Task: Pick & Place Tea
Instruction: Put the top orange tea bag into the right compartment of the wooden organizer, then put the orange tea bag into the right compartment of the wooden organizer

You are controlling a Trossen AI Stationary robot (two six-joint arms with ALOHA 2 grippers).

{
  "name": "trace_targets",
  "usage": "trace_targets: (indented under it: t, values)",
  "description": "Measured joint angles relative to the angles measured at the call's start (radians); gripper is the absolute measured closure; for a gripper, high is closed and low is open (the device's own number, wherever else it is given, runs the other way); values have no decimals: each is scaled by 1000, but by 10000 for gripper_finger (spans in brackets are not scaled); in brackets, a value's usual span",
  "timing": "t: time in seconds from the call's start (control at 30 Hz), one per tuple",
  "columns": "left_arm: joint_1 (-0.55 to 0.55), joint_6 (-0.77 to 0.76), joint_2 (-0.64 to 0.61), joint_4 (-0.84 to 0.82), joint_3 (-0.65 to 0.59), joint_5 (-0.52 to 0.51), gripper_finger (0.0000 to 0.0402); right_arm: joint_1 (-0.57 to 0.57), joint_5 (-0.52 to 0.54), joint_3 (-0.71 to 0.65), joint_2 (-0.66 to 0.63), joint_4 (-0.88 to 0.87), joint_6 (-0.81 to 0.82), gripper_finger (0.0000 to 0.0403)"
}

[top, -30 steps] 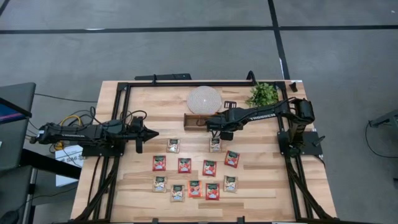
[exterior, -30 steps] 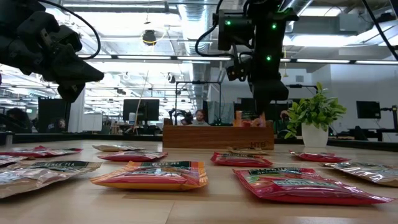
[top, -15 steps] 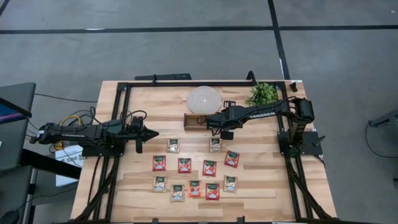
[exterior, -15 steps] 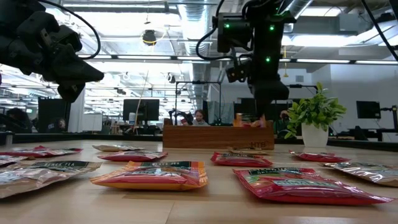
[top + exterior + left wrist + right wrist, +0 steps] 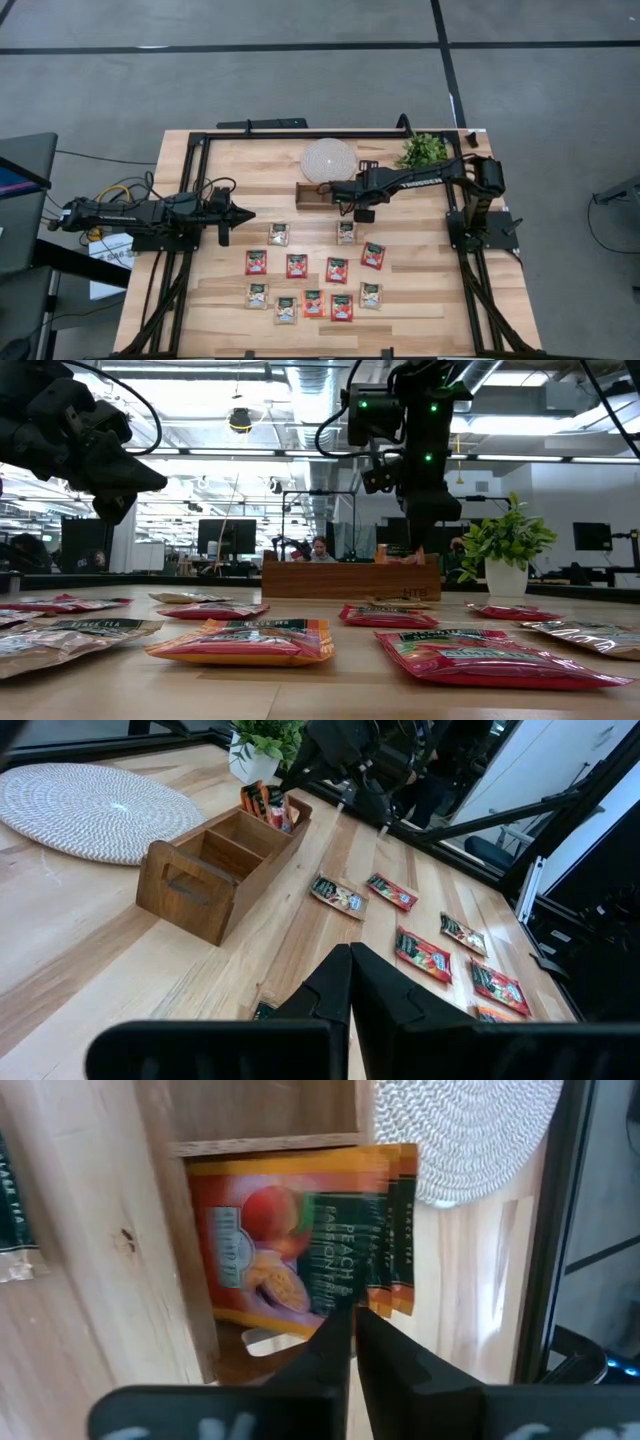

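The brown wooden tray (image 5: pixel 312 195) stands at the table's far middle. Red-orange tea sachets (image 5: pixel 290 1240) stand on edge in its right-end compartment, also showing as tea sachets (image 5: pixel 268 802) in the left wrist view. My right gripper (image 5: pixel 353 1312) hangs over that compartment (image 5: pixel 352 198), fingers almost together on the front sachet. Several more sachets, such as a pale one (image 5: pixel 279 234) and a red one (image 5: pixel 373 255), lie flat on the table's near half. My left gripper (image 5: pixel 250 214) waits shut above the table's left side, touching nothing. My right gripper has the upper edge (image 5: pixel 345 1298) of the front peach-tea sachet between its two fingertips, which stand nearly together. The fingers slant down from above, from the table's right. The sachet stands in the tray's right-end compartment, against other sachets behind it.
A round woven mat (image 5: pixel 328 159) lies behind the tray, and a potted plant (image 5: pixel 424 152) stands at the far right. A black frame (image 5: pixel 200 140) runs around the table's edge. The tray's other two compartments (image 5: pixel 205 855) look unfilled.
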Motion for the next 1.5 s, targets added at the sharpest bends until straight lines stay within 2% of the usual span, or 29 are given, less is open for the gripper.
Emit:
trace_targets:
  t: [0.23,0.37,0.57,0.77,0.87,0.97,1.13,1.37,1.5]
  values:
    - [0,0,0,0,0,0,401,-11,0,0,0,-7,-1,312]
    - [0,0,0,0,0,0,401,-9,14,3,0,-28,2,283]
    - [0,-1,0,0,0,0,401,41,84,75,1,-150,8,278]
    - [0,-4,0,14,0,17,401,143,58,91,-70,-247,21,293]
    - [0,-42,0,15,0,25,401,179,23,50,-144,-279,118,295]
    - [0,-84,0,18,0,24,401,191,-9,-8,-234,-326,299,295]
    - [0,-110,0,87,-1,32,401,227,-35,-119,-404,-303,563,296]
    - [-1,-97,0,303,-1,226,401,314,-45,-282,-591,-239,760,296]
    - [-8,-109,19,366,0,244,401,346,-45,-358,-675,-239,830,296]
